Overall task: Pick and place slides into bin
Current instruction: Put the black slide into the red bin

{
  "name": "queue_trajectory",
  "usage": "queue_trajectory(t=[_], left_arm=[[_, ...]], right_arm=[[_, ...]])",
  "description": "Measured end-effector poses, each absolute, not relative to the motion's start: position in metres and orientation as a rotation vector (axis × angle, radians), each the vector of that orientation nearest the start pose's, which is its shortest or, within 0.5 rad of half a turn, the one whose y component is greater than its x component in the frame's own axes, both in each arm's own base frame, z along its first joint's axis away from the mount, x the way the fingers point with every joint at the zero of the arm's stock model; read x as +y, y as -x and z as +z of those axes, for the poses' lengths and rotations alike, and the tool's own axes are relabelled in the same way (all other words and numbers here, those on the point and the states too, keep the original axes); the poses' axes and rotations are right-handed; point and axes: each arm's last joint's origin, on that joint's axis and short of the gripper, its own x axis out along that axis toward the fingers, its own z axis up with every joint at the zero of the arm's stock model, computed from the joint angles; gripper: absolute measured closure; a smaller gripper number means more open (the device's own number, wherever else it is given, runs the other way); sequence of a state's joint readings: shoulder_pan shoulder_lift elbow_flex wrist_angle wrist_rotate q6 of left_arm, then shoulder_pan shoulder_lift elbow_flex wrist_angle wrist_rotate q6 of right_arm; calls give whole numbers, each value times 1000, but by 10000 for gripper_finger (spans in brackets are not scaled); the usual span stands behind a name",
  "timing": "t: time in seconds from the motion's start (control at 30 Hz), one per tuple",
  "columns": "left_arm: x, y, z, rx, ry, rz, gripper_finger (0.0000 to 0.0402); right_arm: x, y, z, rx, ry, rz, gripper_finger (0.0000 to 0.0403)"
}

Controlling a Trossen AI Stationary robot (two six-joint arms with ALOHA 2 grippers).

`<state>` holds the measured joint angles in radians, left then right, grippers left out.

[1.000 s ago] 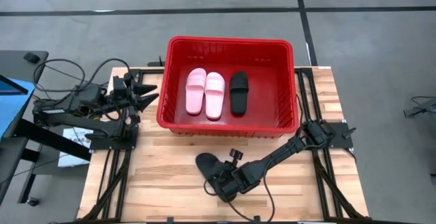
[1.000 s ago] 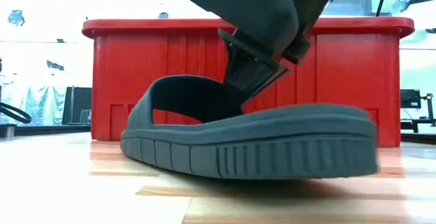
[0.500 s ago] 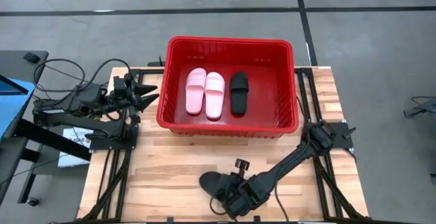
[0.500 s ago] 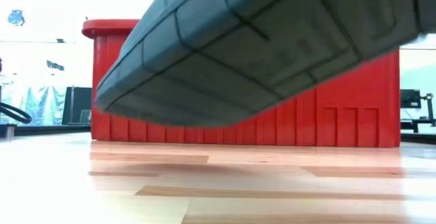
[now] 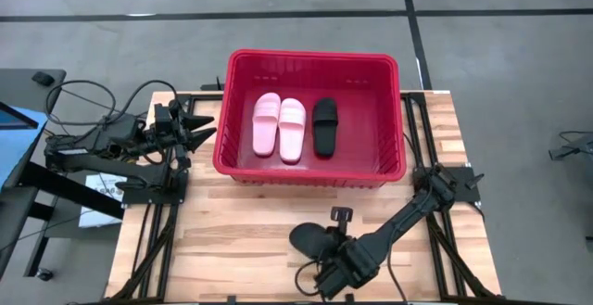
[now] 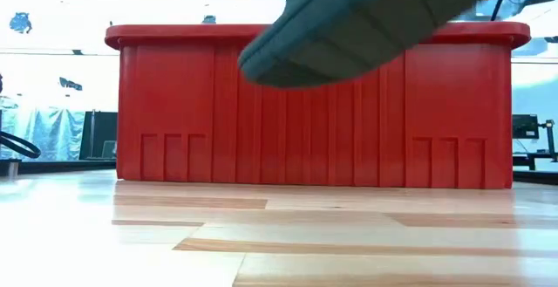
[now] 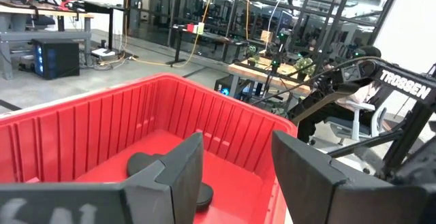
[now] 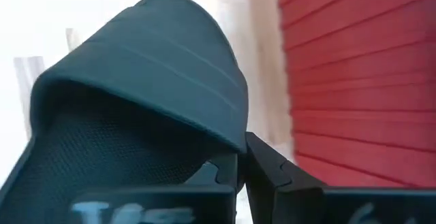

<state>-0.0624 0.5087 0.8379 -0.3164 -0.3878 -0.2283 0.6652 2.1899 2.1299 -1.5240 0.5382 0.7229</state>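
- While our right gripper (image 5: 324, 270) clamps a black slide (image 5: 313, 240) by its strap, that slide hangs off the table (image 5: 232, 231), in front of the red bin (image 5: 313, 59).
- Our left gripper (image 5: 206, 129) waits beside the bin, jaws partly apart, empty.
- Three slides lie inside.

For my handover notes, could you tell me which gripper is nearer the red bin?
Left. The left gripper hovers beside the red bin; the right gripper holds a black slide farther off.

Left end effector (image 7: 235, 173) parted, facing bin (image 7: 82, 125); slides (image 7: 146, 164) inside.
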Motion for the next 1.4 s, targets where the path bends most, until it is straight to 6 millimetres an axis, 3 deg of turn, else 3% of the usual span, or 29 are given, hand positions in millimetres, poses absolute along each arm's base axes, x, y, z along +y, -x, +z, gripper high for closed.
queue_trajectory(t=[0.2,0.43,0.57,0.8,1.13,1.4], left_arm=[[5,-97,369,-50,229,323,236],[5,-97,369,-50,229,323,236],[5,-97,369,-49,229,323,236],[5,-97,369,-49,228,323,236],[5,-97,369,-48,223,324,236],[6,-96,375,-110,233,370,236]], right_arm=[[233,-346,307,1138,306,-338,403],[201,-356,359,915,270,-405,403],[175,-347,394,760,218,-508,403],[129,-326,435,585,200,-730,403],[44,-316,456,611,230,-995,403],[-40,-319,446,716,155,-1211,403]])
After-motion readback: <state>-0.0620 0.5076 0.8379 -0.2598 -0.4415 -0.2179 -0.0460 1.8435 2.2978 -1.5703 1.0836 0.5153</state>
